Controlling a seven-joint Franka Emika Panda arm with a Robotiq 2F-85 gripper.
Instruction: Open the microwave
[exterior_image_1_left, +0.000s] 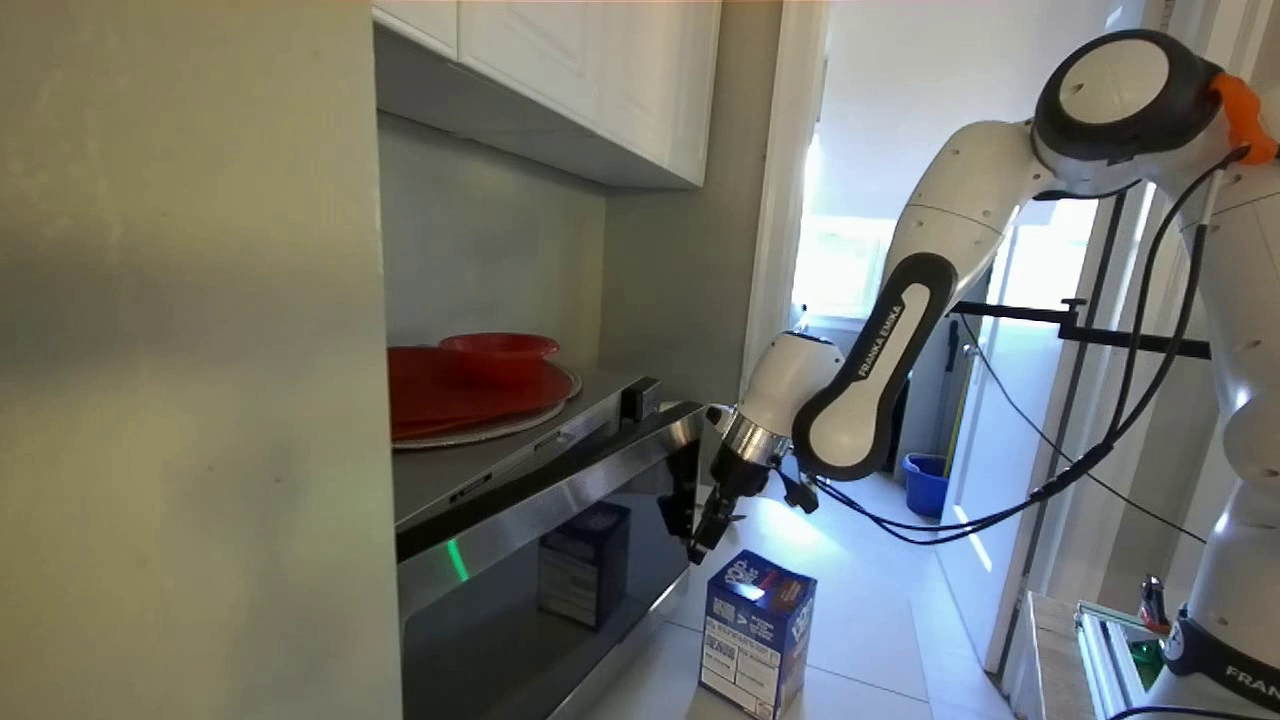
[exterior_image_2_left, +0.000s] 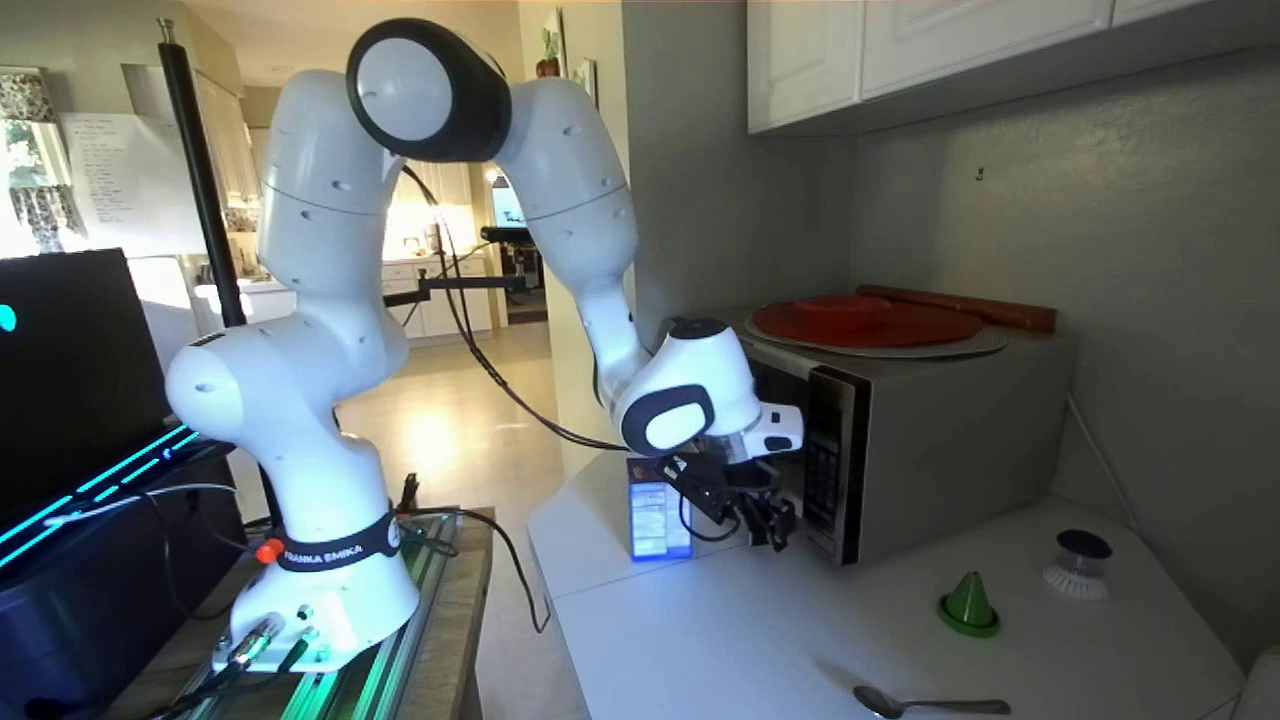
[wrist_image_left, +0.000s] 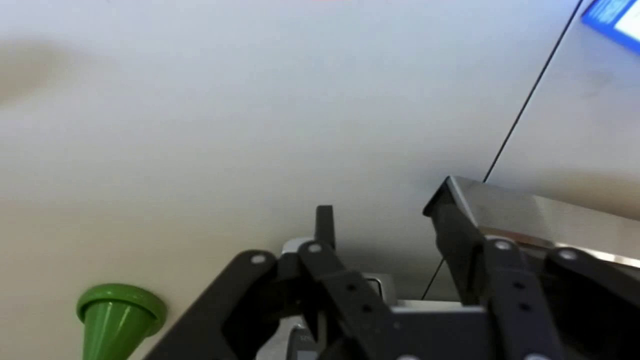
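Observation:
The microwave (exterior_image_2_left: 965, 450) stands on the white counter, with a steel-framed dark glass door (exterior_image_1_left: 560, 508) and a green light on the frame. The door is ajar, its free end swung out from the body with a dark gap behind it. My gripper (exterior_image_1_left: 692, 530) is at that free end, pointing down; it also shows in an exterior view (exterior_image_2_left: 772, 522) in front of the control panel (exterior_image_2_left: 825, 465). In the wrist view my gripper (wrist_image_left: 382, 200) is open, its fingers apart with nothing between them. Its right finger overlaps the door's edge (wrist_image_left: 525, 205); I cannot tell whether they touch.
A blue-and-white box (exterior_image_1_left: 755, 640) stands on the counter in front of the door. A green cone (exterior_image_2_left: 968, 603), a brush (exterior_image_2_left: 1080, 565) and a spoon (exterior_image_2_left: 930, 706) lie to the microwave's side. Red mats (exterior_image_2_left: 930, 328) lie on top. White wall cabinets (exterior_image_1_left: 590, 70) hang above.

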